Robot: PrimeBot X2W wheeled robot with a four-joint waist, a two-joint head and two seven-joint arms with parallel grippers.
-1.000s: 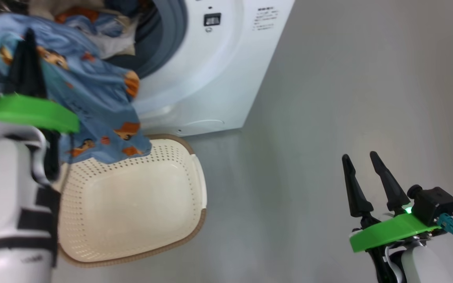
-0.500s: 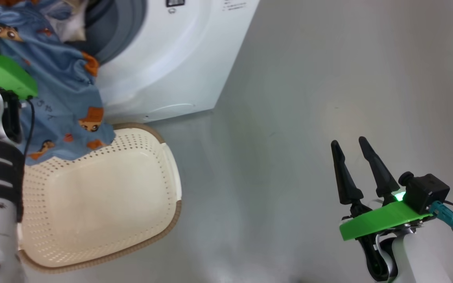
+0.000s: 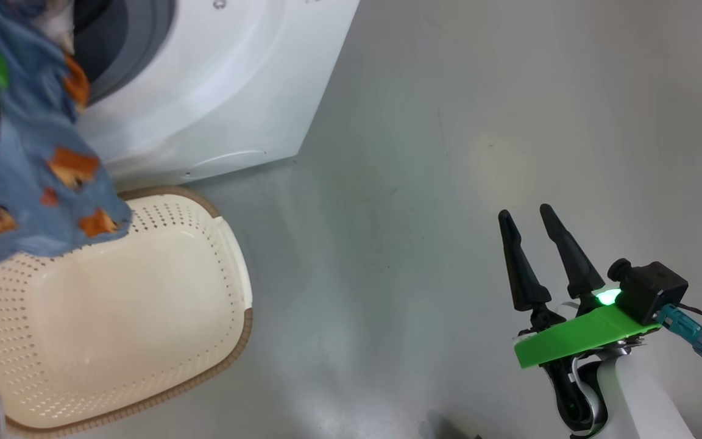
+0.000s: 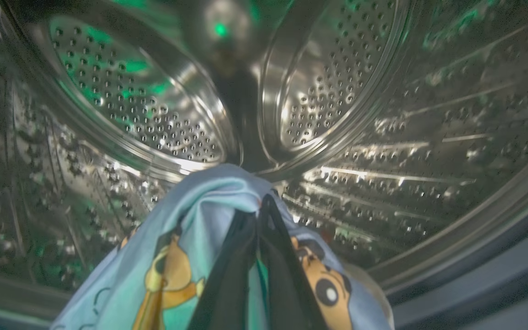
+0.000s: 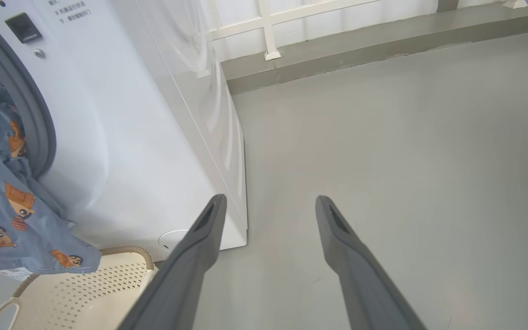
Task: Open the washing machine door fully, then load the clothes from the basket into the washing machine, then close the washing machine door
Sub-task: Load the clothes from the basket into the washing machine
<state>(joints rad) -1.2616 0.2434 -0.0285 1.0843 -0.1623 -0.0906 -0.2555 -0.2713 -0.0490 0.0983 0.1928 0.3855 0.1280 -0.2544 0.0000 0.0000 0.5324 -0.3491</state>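
Clothes [image 4: 200, 201] in left pincer [image 4: 263, 201], nearer drum [image 4: 328, 82] now

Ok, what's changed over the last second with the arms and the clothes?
The head camera swung, so the whole picture slid left. Against the washing machine, the left gripper, shut on the blue cartoon-print garment, has moved down and in toward the steel drum. The garment's tail still hangs over the basket rim. The right gripper stays open above the floor.

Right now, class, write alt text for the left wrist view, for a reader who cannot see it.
The left gripper, shut on a light blue cartoon-print garment, points into the washing machine's shiny perforated steel drum.
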